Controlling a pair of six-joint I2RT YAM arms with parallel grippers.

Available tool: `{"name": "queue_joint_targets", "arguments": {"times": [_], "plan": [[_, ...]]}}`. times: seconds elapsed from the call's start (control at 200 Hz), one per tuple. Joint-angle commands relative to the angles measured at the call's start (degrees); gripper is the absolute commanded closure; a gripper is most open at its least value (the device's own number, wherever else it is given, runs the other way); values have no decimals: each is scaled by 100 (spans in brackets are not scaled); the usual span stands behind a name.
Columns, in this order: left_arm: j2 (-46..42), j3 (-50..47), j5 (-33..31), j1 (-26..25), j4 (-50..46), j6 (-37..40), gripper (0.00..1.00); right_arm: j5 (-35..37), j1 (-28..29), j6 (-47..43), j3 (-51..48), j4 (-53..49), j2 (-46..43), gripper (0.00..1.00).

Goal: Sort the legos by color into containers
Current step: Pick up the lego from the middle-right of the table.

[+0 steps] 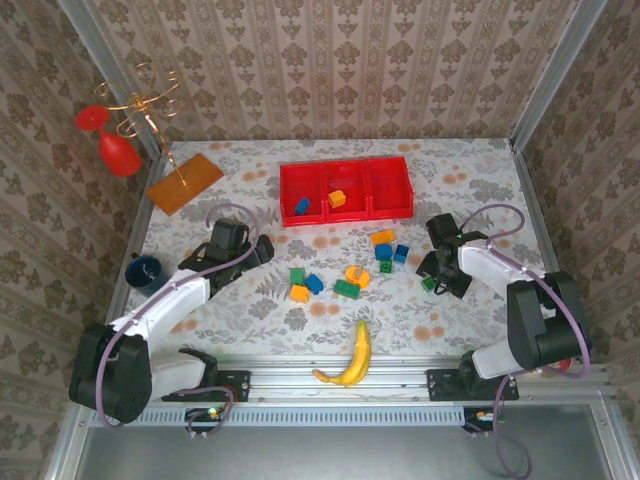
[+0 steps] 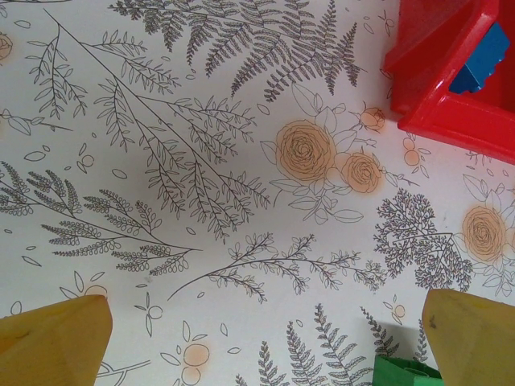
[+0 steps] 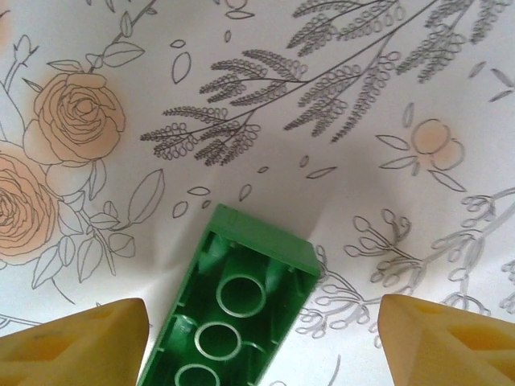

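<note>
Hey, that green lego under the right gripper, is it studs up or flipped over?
Flipped over: the green lego shows its hollow underside with round tubes facing up toward the right wrist camera; no studs visible.

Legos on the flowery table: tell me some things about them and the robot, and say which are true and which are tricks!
1. A blue lego lies in the left compartment of the red tray. True.
2. The orange lego in the tray sits in the right compartment. False: it is in the middle one.
3. A green lego lies upside down between the fingers of the right tool. True.
4. The banana is in the tray. False: it lies on the table, near its front edge.
5. The left tool holds a blue lego. False: it is open and grips nothing.
</note>
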Motion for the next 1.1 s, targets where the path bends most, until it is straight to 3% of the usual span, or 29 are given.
{"name": "queue_joint_targets", "arguments": {"times": [0.0,0.115,0.74,1.095], "plan": [[-132,12,-9,-38,-103,54,0,-266,-25,-75,-39,162,183,24],[-132,12,-19,-41,-116,51,0,-351,-24,-108,-30,242,276,29],[-123,0,-38,-27,-103,35,0,-596,-2,-283,66,346,346,75],[-82,29,-1,-9,-55,27,0,-125,211,-474,545,-140,-30,86]]}}
